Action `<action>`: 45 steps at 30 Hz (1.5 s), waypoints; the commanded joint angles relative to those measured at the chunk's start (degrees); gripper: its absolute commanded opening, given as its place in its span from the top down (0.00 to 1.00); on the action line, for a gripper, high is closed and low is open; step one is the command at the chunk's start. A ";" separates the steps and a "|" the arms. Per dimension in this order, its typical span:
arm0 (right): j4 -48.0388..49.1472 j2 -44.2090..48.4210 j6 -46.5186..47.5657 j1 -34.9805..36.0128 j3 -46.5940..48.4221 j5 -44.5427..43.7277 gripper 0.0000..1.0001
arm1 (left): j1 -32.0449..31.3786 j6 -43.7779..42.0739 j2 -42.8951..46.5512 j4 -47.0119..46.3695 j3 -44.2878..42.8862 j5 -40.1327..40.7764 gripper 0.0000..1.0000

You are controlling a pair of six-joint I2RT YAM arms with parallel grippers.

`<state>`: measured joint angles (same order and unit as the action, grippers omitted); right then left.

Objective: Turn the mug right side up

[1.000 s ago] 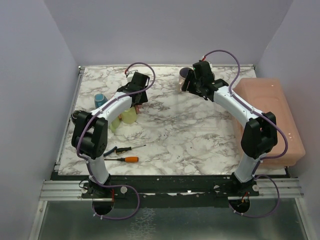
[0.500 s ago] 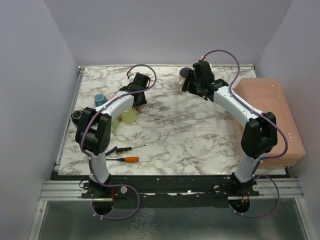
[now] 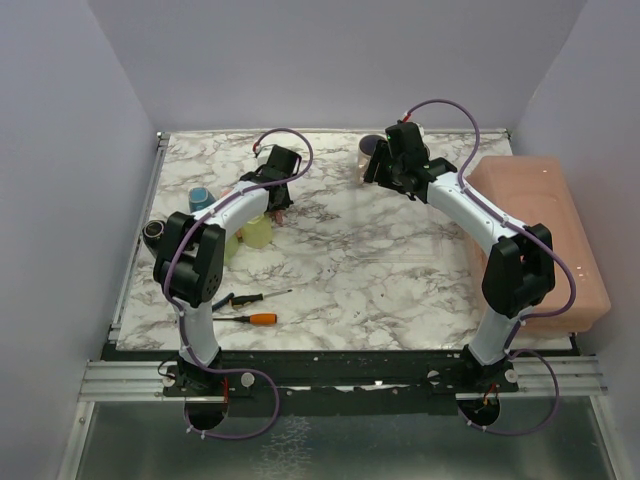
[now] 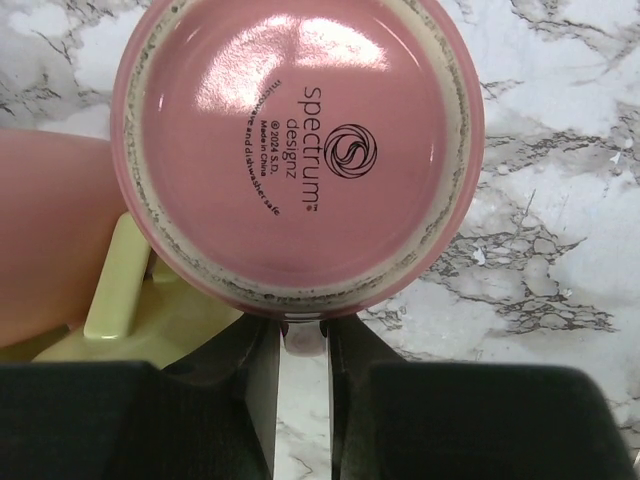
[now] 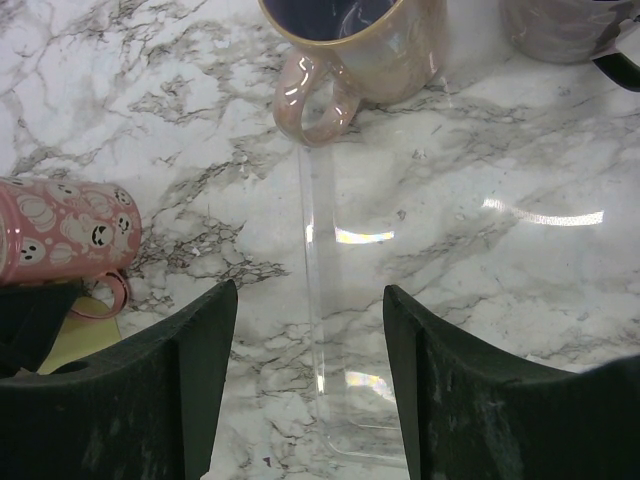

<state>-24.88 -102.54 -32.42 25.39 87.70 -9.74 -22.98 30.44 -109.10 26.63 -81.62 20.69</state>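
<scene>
A pink mug (image 4: 298, 150) with ghost and pumpkin prints lies tipped on the marble table, its base facing the left wrist camera. It also shows in the right wrist view (image 5: 60, 235) and the top view (image 3: 277, 207). My left gripper (image 4: 302, 335) is shut on the mug's handle, close under the base; in the top view the left gripper (image 3: 279, 192) is at the back left. My right gripper (image 5: 308, 295) is open and empty, hovering at the back centre (image 3: 378, 172), well to the right of the mug.
An upright iridescent mug (image 5: 350, 40) and a grey mug (image 5: 560, 25) stand behind the right gripper. A clear tray (image 5: 345, 330) lies below it. Yellow-green cups (image 3: 258, 232), a blue cup (image 3: 201, 199), a dark cup (image 3: 155, 232), screwdrivers (image 3: 250, 318) and a pink bin (image 3: 545, 230) are around.
The left arm's elbow has swung slightly to the right while its gripper stays at the pink mug. The right arm has not moved.
</scene>
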 commanded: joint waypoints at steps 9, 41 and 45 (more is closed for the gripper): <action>0.29 1.23 0.79 -0.21 0.10 -0.48 0.37 | 0.22 -3.34 1.16 -4.51 0.03 -3.17 1.00; 33.65 10.16 -4.49 -3.24 -20.43 27.28 0.36 | 6.19 -9.09 9.94 -18.20 2.06 -39.02 1.00; 38.26 10.92 -3.82 -3.24 -21.90 32.61 0.34 | 6.19 -8.78 11.57 -19.87 1.66 -41.58 1.00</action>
<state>6.48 -94.17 -36.38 22.37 67.64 15.86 -16.73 20.80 -103.24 15.07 -79.20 -15.62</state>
